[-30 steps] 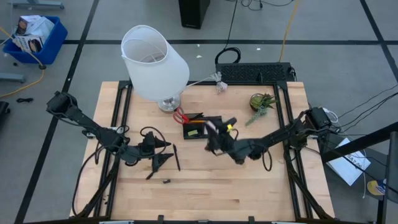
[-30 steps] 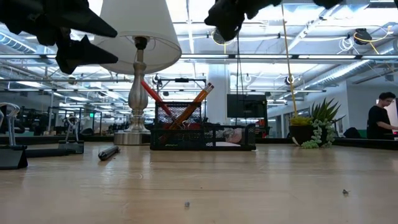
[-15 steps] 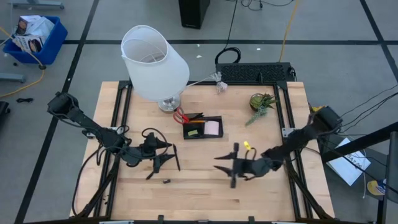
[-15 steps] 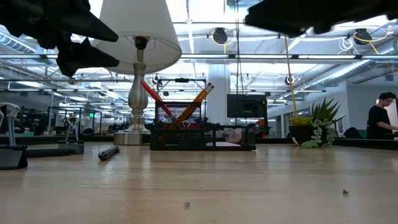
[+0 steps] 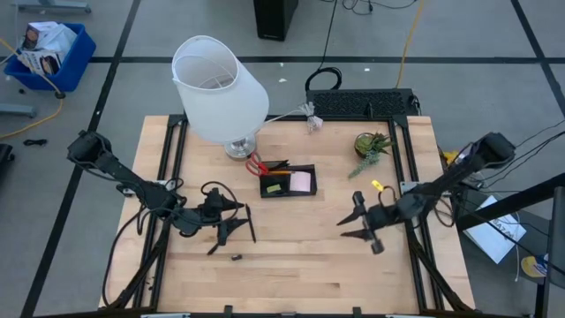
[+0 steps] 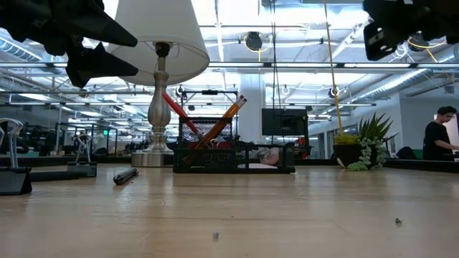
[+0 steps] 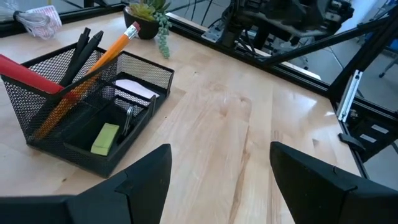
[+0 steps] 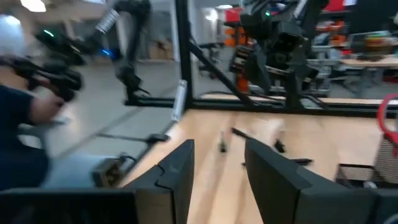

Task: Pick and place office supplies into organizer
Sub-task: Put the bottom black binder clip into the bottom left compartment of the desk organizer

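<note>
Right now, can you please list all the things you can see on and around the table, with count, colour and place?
organizer: one, black mesh, table centre, near the lamp base
pencil: one, orange, leaning in the organizer
scissors: one, red handles, at the organizer's lamp-side end
sticky-note pad: one, pink, in the organizer
eraser: one, yellow-green, lying in the organizer
pen: one, black, on the table by the left claw
lamp: one, white shade, back left
plant: one, green, back right
left claw: open, over the black pen
right claw: open, empty, right of the organizer
</note>
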Robot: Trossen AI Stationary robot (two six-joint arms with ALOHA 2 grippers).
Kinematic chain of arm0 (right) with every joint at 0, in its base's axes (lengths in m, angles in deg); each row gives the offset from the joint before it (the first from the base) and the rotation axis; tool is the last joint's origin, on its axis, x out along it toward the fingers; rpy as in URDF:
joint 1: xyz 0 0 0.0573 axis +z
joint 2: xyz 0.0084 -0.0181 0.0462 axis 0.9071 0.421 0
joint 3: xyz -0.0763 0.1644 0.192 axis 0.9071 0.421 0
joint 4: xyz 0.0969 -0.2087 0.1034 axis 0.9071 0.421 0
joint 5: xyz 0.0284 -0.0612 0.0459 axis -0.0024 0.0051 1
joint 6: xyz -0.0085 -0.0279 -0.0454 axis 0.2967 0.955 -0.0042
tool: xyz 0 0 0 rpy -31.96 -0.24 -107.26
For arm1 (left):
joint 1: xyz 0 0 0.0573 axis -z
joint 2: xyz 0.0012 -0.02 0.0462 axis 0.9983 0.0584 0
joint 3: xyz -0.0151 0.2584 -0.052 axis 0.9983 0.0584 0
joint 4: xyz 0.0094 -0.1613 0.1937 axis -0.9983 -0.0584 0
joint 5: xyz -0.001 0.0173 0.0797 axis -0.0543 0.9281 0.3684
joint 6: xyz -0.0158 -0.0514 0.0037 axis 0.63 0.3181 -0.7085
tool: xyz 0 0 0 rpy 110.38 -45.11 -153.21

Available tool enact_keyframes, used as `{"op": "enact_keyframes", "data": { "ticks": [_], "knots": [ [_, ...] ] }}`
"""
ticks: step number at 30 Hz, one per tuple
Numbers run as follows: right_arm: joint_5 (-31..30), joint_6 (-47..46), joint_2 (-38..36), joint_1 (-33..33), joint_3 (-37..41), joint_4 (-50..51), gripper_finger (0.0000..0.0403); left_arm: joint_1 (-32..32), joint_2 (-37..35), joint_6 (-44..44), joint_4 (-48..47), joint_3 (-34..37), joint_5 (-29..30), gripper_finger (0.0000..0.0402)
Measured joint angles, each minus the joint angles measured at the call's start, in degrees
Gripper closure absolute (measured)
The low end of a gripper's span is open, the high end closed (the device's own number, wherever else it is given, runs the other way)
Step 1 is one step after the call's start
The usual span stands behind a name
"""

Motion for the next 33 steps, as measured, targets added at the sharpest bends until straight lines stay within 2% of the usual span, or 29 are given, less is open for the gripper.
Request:
{"op": "enact_keyframes", "data": {
  "ticks": [6,9,15,22,26,30,33],
  "knots": [
    [11.64,-4.37,-12.46,-4.31,4.94,2.18,0.0266,0.0,0.0,-1.19,-0.15,0.0,0.0,0.0128],
    [13.47,-4.36,-16.98,-5.05,6.58,2.46,0.0266,0.0,0.0,-1.23,-0.17,0.0,0.0,0.0128],
    [11.81,-1.67,-22.65,-6.04,7.88,7.82,0.0266,0.0,0.0,-1.38,-0.22,0.0,-0.06,0.0128],
    [11.43,2.83,-27.25,-7.53,9.63,8.76,0.0266,0.02,0.0,-2.36,-0.48,0.0,-3.72,0.0128],
    [11.12,3.12,-29.71,-7.63,10.65,9.14,0.0266,0.04,0.0,-3.19,-0.5,0.0,-8.15,0.0128],
    [0.59,6.09,-31.95,-8.39,10.85,12.44,0.0266,-0.02,0.0,-2.91,-0.46,0.02,-8.11,0.0128],
    [-3.05,7.21,-32.73,-8.62,10.91,13.36,0.0266,0.02,0.0,-2.77,-0.48,0.02,-8.13,0.0128]
  ]
}}
